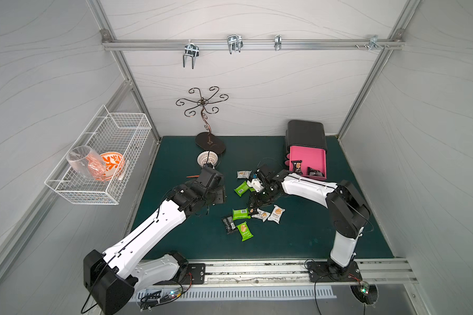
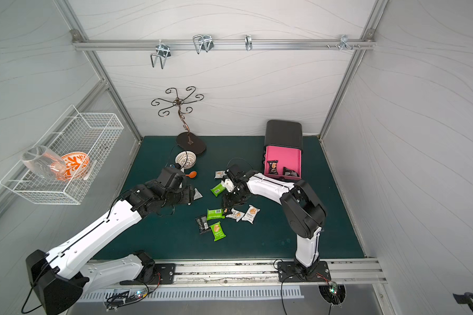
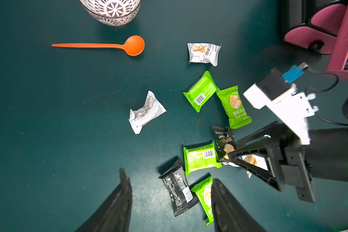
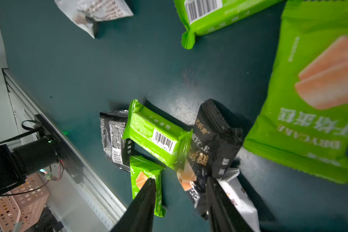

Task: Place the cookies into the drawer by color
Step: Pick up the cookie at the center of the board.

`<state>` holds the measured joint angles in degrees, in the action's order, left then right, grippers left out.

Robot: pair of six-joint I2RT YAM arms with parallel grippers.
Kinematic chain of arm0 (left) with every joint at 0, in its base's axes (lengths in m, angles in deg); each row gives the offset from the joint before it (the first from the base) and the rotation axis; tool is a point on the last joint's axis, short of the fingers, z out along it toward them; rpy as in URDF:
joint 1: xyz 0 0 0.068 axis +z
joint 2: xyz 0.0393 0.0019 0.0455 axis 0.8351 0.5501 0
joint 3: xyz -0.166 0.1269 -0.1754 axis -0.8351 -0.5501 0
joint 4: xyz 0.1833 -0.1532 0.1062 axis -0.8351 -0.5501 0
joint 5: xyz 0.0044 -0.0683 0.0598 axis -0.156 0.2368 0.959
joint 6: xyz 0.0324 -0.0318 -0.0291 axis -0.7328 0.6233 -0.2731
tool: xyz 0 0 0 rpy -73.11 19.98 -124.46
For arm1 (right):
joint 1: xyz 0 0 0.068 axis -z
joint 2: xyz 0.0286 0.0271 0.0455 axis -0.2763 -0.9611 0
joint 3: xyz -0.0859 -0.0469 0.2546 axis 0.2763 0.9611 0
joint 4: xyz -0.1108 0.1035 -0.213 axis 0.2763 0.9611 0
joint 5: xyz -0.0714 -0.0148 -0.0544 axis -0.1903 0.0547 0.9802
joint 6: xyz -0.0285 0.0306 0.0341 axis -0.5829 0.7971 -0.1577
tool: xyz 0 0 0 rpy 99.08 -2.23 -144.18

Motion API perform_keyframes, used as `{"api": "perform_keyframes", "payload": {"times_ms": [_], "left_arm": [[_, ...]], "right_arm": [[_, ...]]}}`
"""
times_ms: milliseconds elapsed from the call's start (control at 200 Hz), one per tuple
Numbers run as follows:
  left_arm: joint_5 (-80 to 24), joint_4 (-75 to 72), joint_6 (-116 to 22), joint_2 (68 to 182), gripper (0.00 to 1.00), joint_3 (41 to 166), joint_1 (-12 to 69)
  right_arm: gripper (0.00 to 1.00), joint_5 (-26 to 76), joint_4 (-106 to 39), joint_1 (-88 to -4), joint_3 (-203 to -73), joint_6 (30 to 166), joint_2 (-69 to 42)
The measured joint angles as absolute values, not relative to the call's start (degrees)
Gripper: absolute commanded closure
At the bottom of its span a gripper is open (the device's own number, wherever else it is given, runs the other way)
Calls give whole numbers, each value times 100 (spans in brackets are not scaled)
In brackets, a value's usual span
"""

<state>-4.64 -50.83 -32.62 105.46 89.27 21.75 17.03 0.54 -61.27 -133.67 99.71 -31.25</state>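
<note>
Here, black packet [image 4: 215,136] marked "DRYCAKE", green packet [image 4: 309,90] likewise — right jaws spread astride the black, left jaws also spread.

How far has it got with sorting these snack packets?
Done: two black packets lie in the pink drawer. In hand: the right end effector straddles a third black packet, not yet lifted. Remaining: green packets, white packets and another black one on the mat.

Two cookies [image 1: 296,167] in drawer [image 1: 309,156], rest before it, seemingly overlapping
</note>
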Motion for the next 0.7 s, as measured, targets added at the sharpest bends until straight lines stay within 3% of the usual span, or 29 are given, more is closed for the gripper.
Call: {"api": "perform_keyframes", "payload": {"times_ms": [355,555,695], "left_arm": [[-502,-5102,-3341,10649,34,8929,2175],[-545,-5100,-3454,10916,34,8995,2175],[-576,-5098,-3507,10994,33,9106,2175]], "right_arm": [[75,2155,122,-6169,-13372,9761,-3416],[100,2332,264,-6173,-13549,9566,-3453],[100,2404,358,-6173,-13614,9520,-3426]]}}
